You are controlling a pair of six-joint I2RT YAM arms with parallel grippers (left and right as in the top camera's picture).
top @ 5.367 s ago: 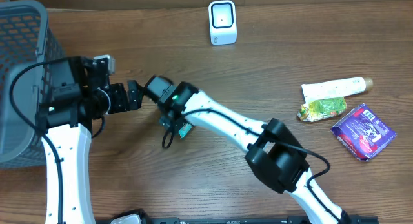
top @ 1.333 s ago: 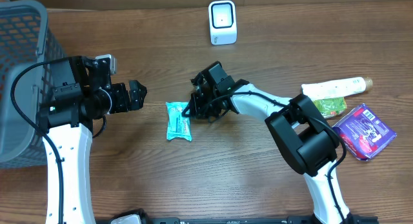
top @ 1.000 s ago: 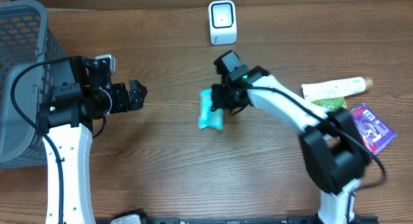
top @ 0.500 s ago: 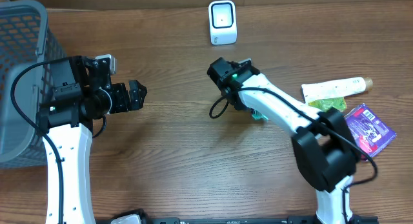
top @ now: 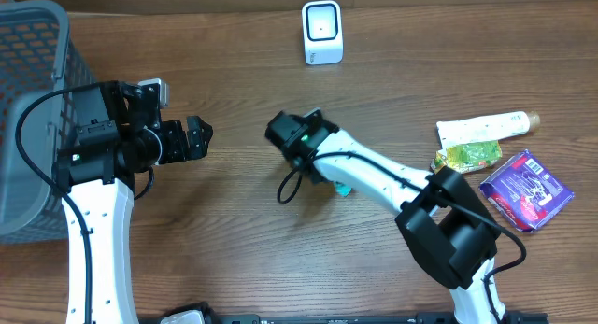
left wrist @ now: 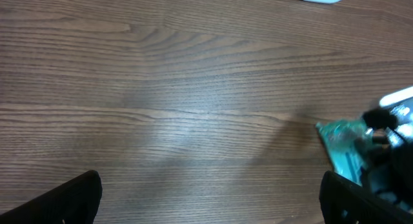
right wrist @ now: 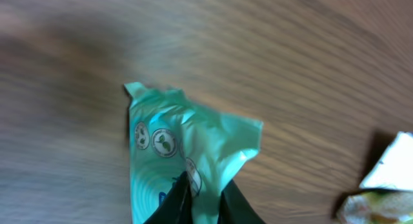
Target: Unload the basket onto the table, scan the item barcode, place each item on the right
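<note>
**Packet lifted and swung about, not yet shown to the scanner**

A moment ago we saw the teal packet [right wrist: 184,143] lying flat on the table [top: 234,259] at centre frame in the overhead view, with the right gripper [right wrist: 203,201] just beside it. Since then the right arm has taken it up, carried it toward the right of the frame, and swung back again. The arm now lies diagonally across the middle of the overhead frame, and only a sliver of teal shows under it, just right of centre.

In the right wrist view the two dark fingertips [right wrist: 173,201] sit at the bottom of the frame, pinching the packet's lower edge. We read that as a grasp, though we cannot rule out that the grip is loosening.

The left gripper [top: 198,135] has not moved, at middle left of the overhead frame with its jaws spread wide and nothing in them. Its camera sees the packet at the right edge.

The scanner [top: 322,32] stands at upper centre, well apart from the packet. We judge the scan not yet done, because the packet must still be turned and brought before it.
</note>
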